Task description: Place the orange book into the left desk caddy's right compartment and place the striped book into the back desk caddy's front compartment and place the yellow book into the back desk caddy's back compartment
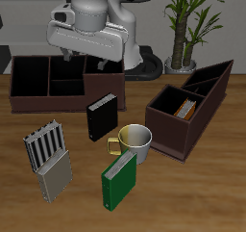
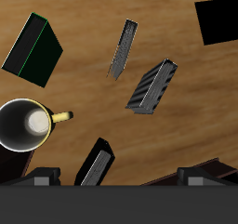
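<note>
Gripper (image 1: 72, 53) wide open, fingertips visible; orange book (image 1: 185, 109) half-buried in right desk caddy (image 1: 173, 130).

Hangs high at 12 o'clock of the exterior view, white arm folded above, wrist pointing straight down. Gripper (image 1: 67, 55) carries nothing; dark fingers (image 1: 63, 54) show only as short stubs beneath the hand. Spread of the jaws wide in the wrist view.

Wood-grain table (image 1: 223, 183), glossy mug (image 1: 137, 140), matt dark-brown caddies
</note>
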### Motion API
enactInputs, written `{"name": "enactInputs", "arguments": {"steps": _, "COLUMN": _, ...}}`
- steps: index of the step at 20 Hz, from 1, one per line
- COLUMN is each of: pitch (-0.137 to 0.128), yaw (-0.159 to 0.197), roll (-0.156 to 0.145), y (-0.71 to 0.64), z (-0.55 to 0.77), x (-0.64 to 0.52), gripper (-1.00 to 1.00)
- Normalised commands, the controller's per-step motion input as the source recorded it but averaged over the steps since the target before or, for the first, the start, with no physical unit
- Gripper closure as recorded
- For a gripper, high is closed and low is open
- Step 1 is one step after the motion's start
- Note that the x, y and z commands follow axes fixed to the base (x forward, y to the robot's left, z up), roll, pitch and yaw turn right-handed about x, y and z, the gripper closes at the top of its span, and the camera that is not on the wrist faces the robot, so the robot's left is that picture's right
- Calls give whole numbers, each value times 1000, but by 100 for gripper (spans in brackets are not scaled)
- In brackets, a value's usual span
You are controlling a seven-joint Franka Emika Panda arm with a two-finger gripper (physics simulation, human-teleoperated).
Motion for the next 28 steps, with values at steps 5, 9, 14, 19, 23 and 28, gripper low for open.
{"name": "enactInputs", "arguments": {"steps": 5, "pitch": 39, "yaw": -49, "roll": 0, "y": -465, "z": 88, "x": 366, "gripper": -100}}
{"name": "enactInputs", "arguments": {"steps": 9, "pitch": -20, "yaw": -33, "roll": -91, "y": -672, "z": 138, "x": 434, "gripper": -100}}
{"name": "enactInputs", "arguments": {"steps": 14, "pitch": 14, "yaw": -90, "roll": 6, "y": -471, "z": -72, "x": 360, "gripper": -100}}
{"name": "enactInputs", "arguments": {"steps": 19, "pitch": 40, "yaw": -70, "roll": 52, "y": -143, "z": -318, "x": 212, "gripper": -100}}
{"name": "enactInputs", "arguments": {"steps": 23, "pitch": 33, "yaw": -89, "roll": 111, "y": -312, "z": -302, "x": 211, "gripper": -100}}
{"name": "enactInputs", "arguments": {"steps": 28, "pitch": -31, "yaw": -48, "roll": 61, "y": -174, "z": -257, "x": 105, "gripper": -100}}
